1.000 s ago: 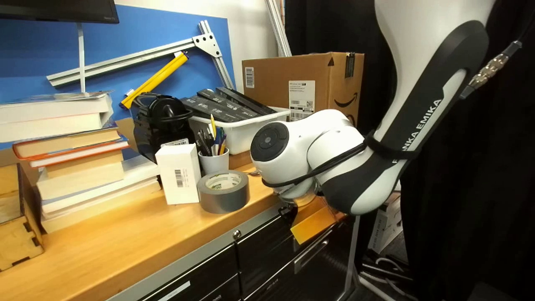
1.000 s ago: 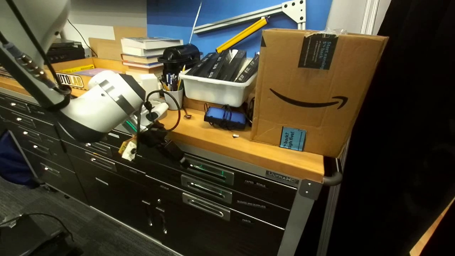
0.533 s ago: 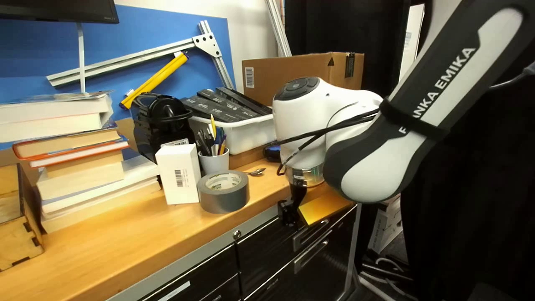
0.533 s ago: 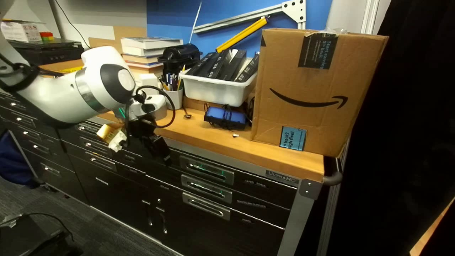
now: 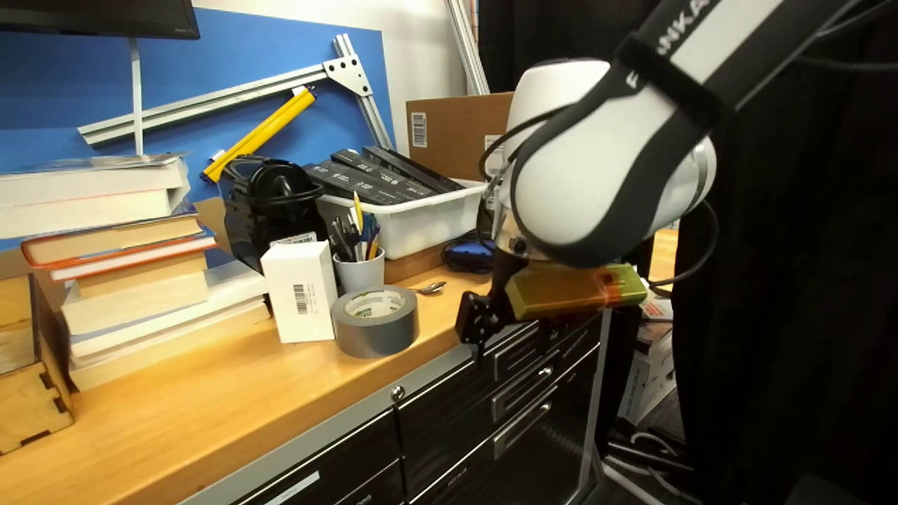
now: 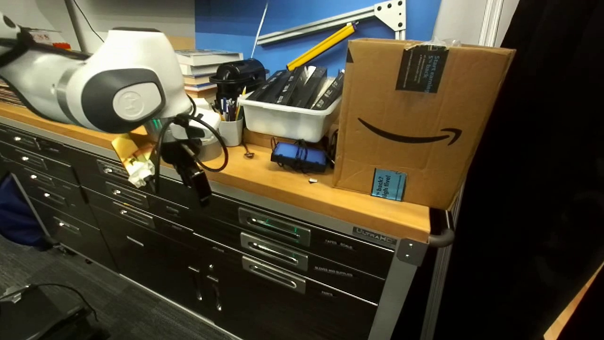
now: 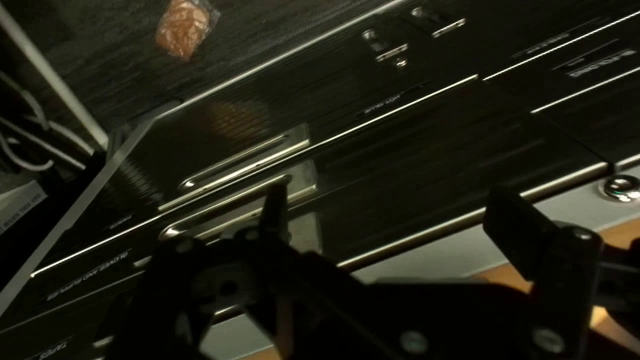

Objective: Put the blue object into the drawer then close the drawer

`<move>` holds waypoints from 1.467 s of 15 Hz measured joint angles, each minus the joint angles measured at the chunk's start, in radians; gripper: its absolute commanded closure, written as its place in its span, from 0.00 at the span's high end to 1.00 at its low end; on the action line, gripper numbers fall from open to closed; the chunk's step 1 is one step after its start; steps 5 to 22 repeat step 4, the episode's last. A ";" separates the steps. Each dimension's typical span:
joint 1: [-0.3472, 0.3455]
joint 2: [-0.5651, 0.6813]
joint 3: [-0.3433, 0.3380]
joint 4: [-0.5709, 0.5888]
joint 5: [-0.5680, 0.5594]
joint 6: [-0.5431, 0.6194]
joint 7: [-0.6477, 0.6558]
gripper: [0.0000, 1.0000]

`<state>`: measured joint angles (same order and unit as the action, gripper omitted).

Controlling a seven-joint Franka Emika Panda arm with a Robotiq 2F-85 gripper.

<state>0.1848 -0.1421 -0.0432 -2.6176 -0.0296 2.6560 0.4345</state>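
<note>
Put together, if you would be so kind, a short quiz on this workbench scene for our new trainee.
1. True or false: in the wrist view, the gripper is open.
2. Multiple choice: in an exterior view, the top drawer, whose label begins TAPES, is A) fully pulled out, B) half open, C) closed.
3. Fill in: in an exterior view, the cup behind the tape roll holds ____.

Key: 1. True. 2. C. 3. Pens.
</note>
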 measured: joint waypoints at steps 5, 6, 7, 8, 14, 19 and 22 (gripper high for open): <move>-0.035 -0.186 0.009 0.055 0.168 -0.295 -0.031 1.00; -0.035 -0.186 0.009 0.055 0.168 -0.295 -0.031 1.00; -0.035 -0.186 0.009 0.055 0.168 -0.295 -0.031 1.00; -0.035 -0.186 0.009 0.055 0.168 -0.295 -0.031 1.00; -0.035 -0.186 0.009 0.055 0.168 -0.295 -0.031 1.00; -0.035 -0.186 0.009 0.055 0.168 -0.295 -0.031 1.00; -0.035 -0.186 0.009 0.055 0.168 -0.295 -0.031 1.00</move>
